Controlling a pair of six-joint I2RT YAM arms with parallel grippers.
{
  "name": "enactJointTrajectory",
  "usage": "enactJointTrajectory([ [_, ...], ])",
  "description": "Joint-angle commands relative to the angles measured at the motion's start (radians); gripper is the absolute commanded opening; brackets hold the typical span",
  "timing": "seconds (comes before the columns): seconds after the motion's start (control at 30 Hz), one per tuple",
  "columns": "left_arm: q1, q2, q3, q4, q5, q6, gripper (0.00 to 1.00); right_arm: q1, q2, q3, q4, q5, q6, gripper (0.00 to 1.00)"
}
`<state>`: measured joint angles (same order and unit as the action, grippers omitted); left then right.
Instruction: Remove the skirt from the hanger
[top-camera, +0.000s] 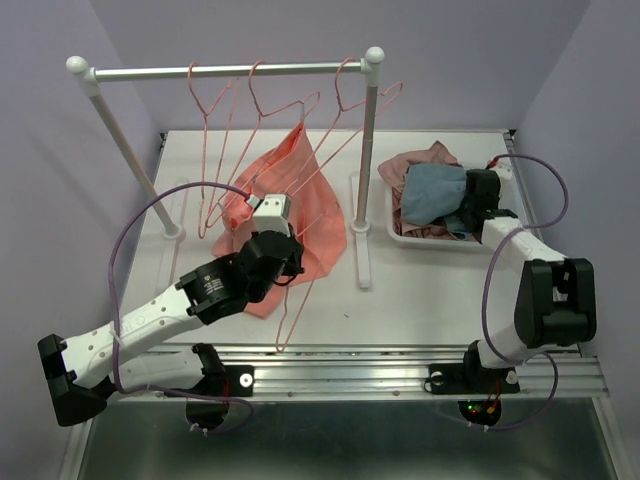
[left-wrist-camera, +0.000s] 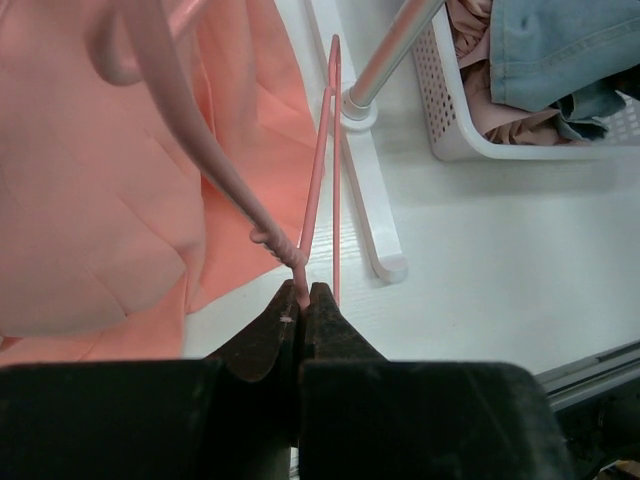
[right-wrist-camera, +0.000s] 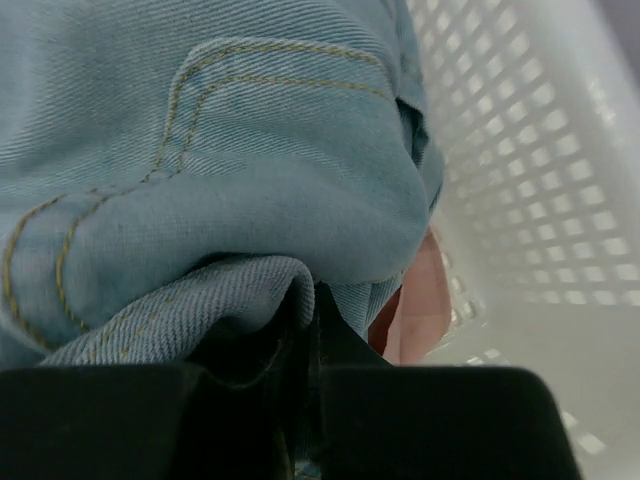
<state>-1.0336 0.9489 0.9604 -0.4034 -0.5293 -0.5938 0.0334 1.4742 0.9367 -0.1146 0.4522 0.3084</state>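
The white perforated basket (top-camera: 400, 233) sits on the right of the tabletop (top-camera: 420, 290), just beyond the right arm. It holds two garments: the blue denim skirt (top-camera: 432, 190) on top, and a mauve-pink garment (top-camera: 415, 163) bunched beneath it and spilling toward the basket's far-left rim. In the right wrist view the denim fills most of the frame, with its yellow stitching and a pocket seam plain to see; a sliver of the pink cloth shows below it against the basket's holed wall. The right end effector (right-wrist-camera: 312, 305) is down inside the basket, its jaws closed together with a fold of the denim pinched between them.

A salmon garment is outside the basket, at the middle of the tabletop beside the upright of the clothes rail (top-camera: 230, 71). Its lower cloth is lying on the tabletop; in the left wrist view its salmon cloth fills the left half of the frame. The left end effector (left-wrist-camera: 305, 295) is clamped shut on a bare pink wire hanger, the jaws meeting on the wire just below its twisted neck; the cloth itself is beside the jaws, not between them. More pink wire hangers (top-camera: 215, 110) hang on the rail; whether the gripped hanger's hook is on the rail cannot be told.
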Motion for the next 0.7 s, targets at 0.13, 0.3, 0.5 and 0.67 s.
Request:
enactJointTrajectory([
  [0.13,-0.022,-0.006,0.051,0.040,0.064,0.060,0.00,-0.038,0.163,-0.030,-0.005,-0.017,0.210,0.01],
  [0.3,-0.029,0.001,0.072,-0.055,0.017,0.048,0.00,-0.038,0.248,-0.030,-0.098,0.005,0.232,0.32],
  [0.5,-0.033,-0.056,0.045,-0.158,0.011,-0.006,0.00,-0.038,0.142,-0.029,-0.152,0.005,0.230,0.97],
  [0.67,-0.036,-0.147,0.012,-0.149,0.043,-0.018,0.00,-0.038,-0.001,0.007,-0.224,-0.044,0.210,1.00],
])
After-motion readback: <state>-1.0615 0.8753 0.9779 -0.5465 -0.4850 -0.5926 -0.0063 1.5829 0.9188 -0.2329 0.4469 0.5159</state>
